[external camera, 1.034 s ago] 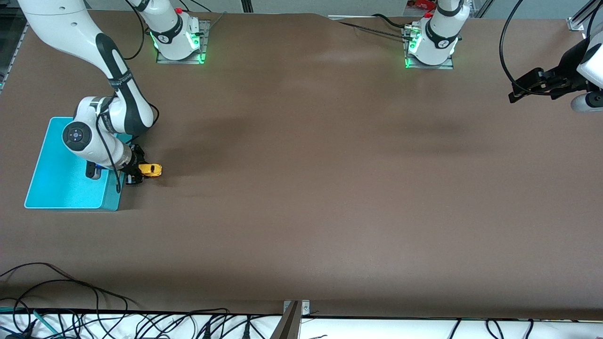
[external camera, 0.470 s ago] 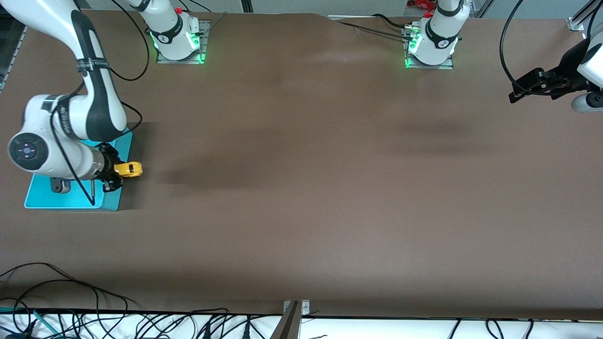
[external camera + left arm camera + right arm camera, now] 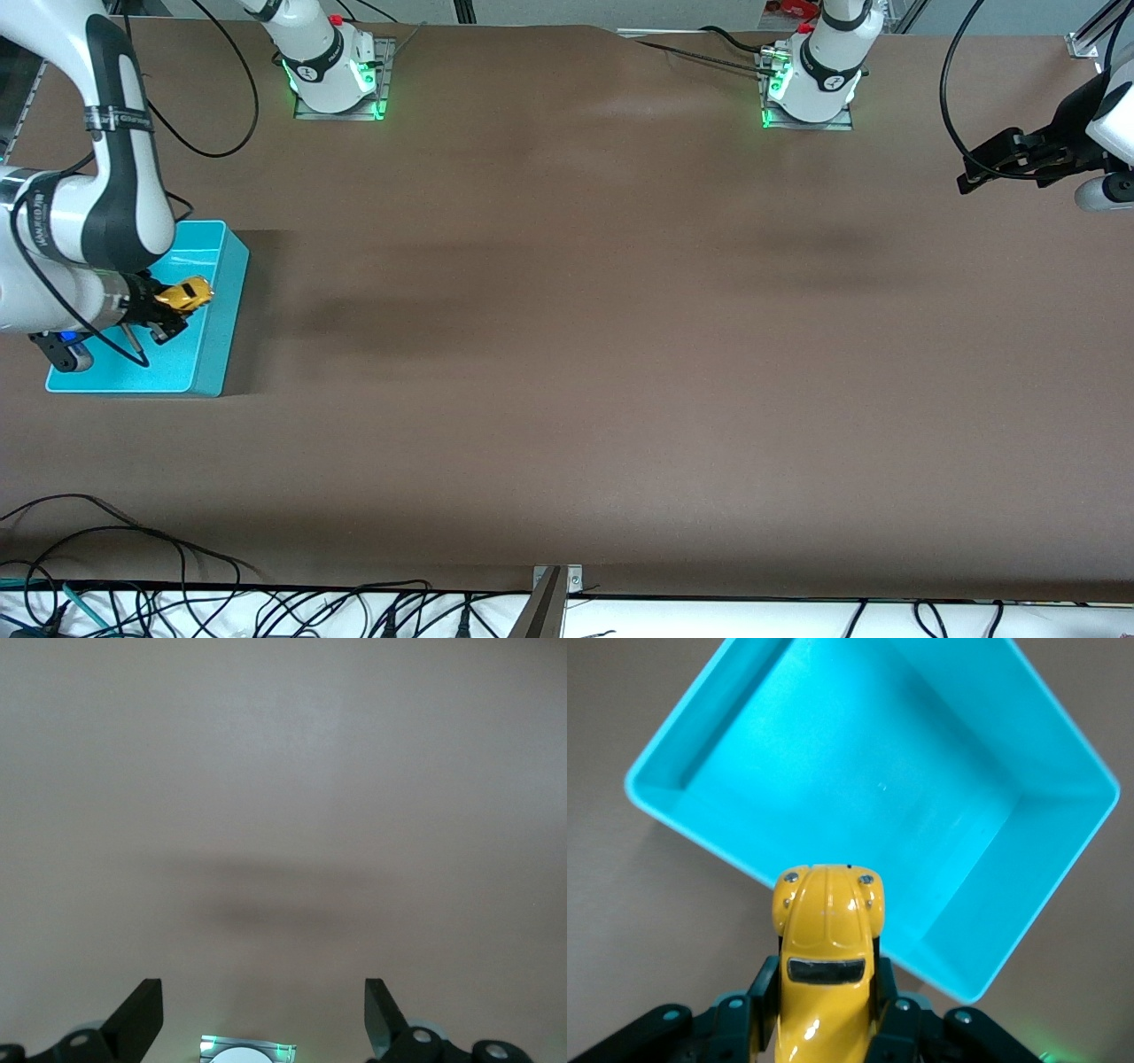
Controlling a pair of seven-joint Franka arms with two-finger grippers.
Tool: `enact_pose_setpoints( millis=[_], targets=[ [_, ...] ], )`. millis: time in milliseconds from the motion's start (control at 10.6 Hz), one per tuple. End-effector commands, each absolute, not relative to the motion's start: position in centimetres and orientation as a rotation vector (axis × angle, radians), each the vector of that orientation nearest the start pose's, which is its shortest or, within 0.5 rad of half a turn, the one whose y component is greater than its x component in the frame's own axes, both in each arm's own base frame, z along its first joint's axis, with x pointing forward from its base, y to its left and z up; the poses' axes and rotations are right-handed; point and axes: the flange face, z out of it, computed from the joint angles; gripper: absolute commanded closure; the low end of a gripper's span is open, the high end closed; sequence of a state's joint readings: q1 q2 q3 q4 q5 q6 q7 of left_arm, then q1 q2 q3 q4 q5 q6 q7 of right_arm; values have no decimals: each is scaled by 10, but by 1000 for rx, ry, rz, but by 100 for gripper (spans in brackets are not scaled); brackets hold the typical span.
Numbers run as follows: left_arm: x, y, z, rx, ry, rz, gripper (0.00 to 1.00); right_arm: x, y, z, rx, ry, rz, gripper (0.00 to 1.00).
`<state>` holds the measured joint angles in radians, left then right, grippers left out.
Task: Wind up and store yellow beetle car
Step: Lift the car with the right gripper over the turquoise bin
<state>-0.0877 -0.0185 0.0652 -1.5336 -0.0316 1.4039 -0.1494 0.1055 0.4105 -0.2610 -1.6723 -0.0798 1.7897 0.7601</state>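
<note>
My right gripper (image 3: 168, 310), at the middle left of the front view, is clamped on the yellow beetle car (image 3: 184, 295) and carries it in the air over the turquoise bin (image 3: 217, 346). In my right wrist view the car (image 3: 826, 970) sits pinched between my fingers (image 3: 764, 988), nose out over the bin's rim (image 3: 700, 833). My left gripper (image 3: 974, 173) waits at the upper right edge, its fingers (image 3: 137, 1019) spread wide above the brown table (image 3: 567, 354).

A turquoise bin (image 3: 232, 266) sits at the brown table's (image 3: 567, 354) nine o'clock edge; black cables (image 3: 133, 567) trail at seven o'clock.
</note>
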Motion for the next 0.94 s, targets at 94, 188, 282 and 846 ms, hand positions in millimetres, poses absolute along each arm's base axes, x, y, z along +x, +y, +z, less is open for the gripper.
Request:
enact_pose_setpoints(
  millis=[94, 188, 282, 846],
  targets=[
    [533, -16, 645, -3166, -214, 182, 0, 604, -141, 334, -3122, 1280, 506, 94],
    [534, -16, 644, -3166, -214, 184, 0, 600, -164, 325, -3116, 1251, 521, 94],
    [533, -17, 645, -3167, -212, 182, 0, 597, -173, 317, -3123, 1206, 517, 94],
    [533, -15, 645, -3166, -216, 182, 0, 600, -190, 232, -3042, 1194, 518, 75]
  ],
)
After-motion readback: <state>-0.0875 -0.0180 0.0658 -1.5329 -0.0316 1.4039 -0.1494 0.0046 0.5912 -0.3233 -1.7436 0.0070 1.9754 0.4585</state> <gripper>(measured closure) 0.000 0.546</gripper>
